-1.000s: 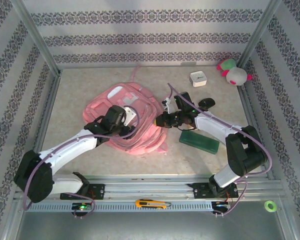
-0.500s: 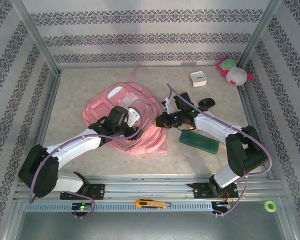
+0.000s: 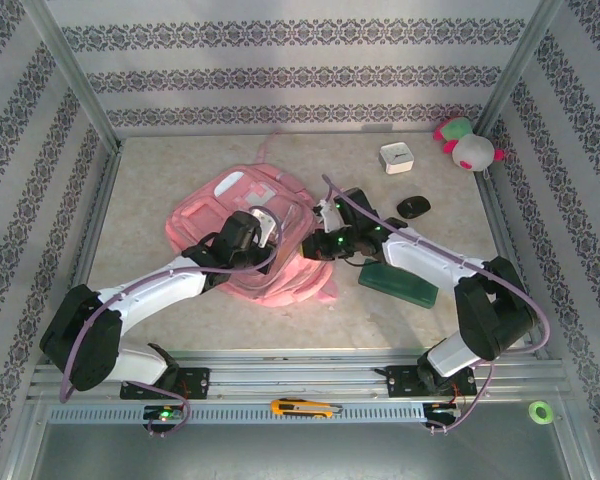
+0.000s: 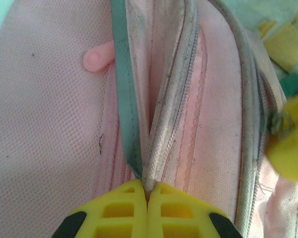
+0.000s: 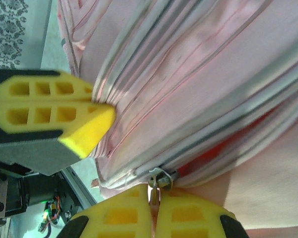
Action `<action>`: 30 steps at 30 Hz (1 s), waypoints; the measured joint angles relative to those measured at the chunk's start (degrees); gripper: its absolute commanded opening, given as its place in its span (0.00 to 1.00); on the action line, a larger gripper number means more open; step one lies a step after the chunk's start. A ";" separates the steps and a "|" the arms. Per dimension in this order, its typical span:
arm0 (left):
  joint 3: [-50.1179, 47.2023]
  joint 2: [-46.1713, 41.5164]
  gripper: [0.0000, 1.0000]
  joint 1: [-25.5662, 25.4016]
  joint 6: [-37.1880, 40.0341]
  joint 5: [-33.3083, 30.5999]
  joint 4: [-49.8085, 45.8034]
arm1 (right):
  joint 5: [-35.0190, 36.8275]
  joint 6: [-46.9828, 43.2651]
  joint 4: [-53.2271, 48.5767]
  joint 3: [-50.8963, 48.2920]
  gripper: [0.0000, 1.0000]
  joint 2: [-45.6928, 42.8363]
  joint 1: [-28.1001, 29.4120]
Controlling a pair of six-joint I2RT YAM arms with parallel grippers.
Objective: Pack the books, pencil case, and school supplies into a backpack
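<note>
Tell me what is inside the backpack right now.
Through the narrow gap in the zip of the backpack, the right wrist view shows a strip of something red-orange; what it is cannot be told. The rest of the inside is covered by pink fabric.

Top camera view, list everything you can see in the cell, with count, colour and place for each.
backpack: one, pink with white patches, left of centre
flat case: one, dark green, right of the backpack
mouse: one, black, beyond the case
small box: one, white, far side
plush toy: one, pink, white and green, far right corner
utility knife: one, yellow and black, on the front rail
tape roll: one, green, near right corner
left hand: one, yellow fingertips, shut on the backpack's zip edge
right hand: one, yellow fingertips, shut on the backpack's zip pull
</note>
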 measured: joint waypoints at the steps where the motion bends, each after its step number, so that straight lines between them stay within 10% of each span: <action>1: 0.33 0.00 0.00 -0.15 -0.55 -0.44 0.02 | 0.59 0.39 0.15 0.00 0.00 -0.20 0.85; 30: 3.87 0.79 0.00 -0.13 -5.57 -4.79 0.20 | 21.20 19.74 14.34 -4.39 0.00 -1.66 18.64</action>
